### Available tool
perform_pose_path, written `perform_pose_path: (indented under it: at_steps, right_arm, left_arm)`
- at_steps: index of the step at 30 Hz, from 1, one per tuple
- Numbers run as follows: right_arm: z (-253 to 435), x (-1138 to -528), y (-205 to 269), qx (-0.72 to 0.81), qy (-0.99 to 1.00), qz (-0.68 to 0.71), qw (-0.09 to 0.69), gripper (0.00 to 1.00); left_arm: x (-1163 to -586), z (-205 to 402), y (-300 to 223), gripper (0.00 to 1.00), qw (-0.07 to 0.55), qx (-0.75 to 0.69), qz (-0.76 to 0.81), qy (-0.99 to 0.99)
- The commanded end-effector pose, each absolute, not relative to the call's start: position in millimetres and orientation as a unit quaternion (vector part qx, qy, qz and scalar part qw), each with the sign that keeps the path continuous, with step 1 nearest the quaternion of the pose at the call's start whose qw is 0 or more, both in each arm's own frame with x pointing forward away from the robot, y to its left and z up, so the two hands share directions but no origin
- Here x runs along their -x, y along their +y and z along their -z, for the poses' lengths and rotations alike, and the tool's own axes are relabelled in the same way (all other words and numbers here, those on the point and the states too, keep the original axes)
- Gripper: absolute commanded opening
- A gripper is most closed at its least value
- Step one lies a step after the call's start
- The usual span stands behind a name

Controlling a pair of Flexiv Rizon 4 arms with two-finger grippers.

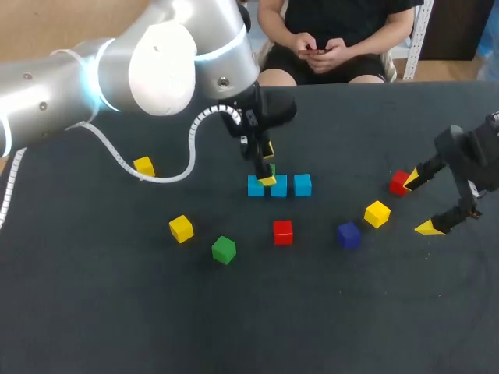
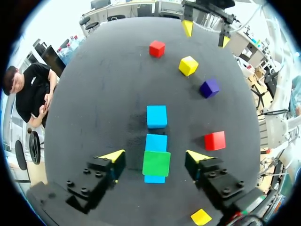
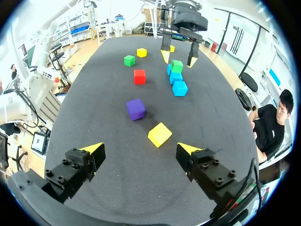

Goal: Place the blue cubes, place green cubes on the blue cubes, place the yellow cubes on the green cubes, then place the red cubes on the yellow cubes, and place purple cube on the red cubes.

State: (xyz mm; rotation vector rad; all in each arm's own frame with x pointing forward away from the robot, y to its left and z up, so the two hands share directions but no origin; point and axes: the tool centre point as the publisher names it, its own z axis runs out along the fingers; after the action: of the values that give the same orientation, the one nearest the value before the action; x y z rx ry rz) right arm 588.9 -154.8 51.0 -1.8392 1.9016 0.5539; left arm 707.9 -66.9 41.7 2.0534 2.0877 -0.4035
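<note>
- My left hand (image 1: 267,165) hangs over a row of 3 blue cubes (image 1: 279,185) near the middle of the desk (image 1: 93,312). Its fingers are spread wide and touch nothing.
- A green cube (image 2: 156,163) sits between those fingers, clear of both yellow tips. It rests across the blue cube at the end of the row and the middle one.
- The middle and far blue cubes lie in line ahead of the left hand, just beside each other.
- My right hand (image 1: 419,202) is over the right side of the desk, also wide open and holding nothing.
- A red cube (image 1: 400,182) lies just beside one right fingertip.
- A yellow cube (image 3: 160,134) lies ahead of the right hand, with the purple cube (image 3: 136,108) near it. Both are loose on the desk.
- Toward me from the blue row lies a second red cube (image 1: 282,231), and further left a second green cube (image 1: 224,249).
- 2 more yellow cubes (image 1: 181,228) are on the left half, well apart from each other. One is near that second green cube and the other is under my left arm's cable.
</note>
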Motion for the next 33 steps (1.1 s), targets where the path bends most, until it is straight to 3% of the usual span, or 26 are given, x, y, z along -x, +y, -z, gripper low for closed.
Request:
perform_pose_path:
  at_steps: [1, 23, 33]
  right_arm:
    - [-50, -590, -155, 0.664, 0.686, -0.201, 0.218, 1.00]
    - [-50, -590, -155, 0.664, 0.686, -0.201, 0.218, 1.00]
    - [-50, -590, -155, 0.664, 0.686, -0.201, 0.218, 1.00]
  left_arm:
    - [-694, -60, -54, 1.00, 0.111, -0.692, 0.134, 0.701]
    - [-648, -86, -7, 1.00, 0.141, -0.744, 0.140, 0.638]
    - [-608, -58, 3, 1.00, 0.083, -0.806, 0.131, 0.572]
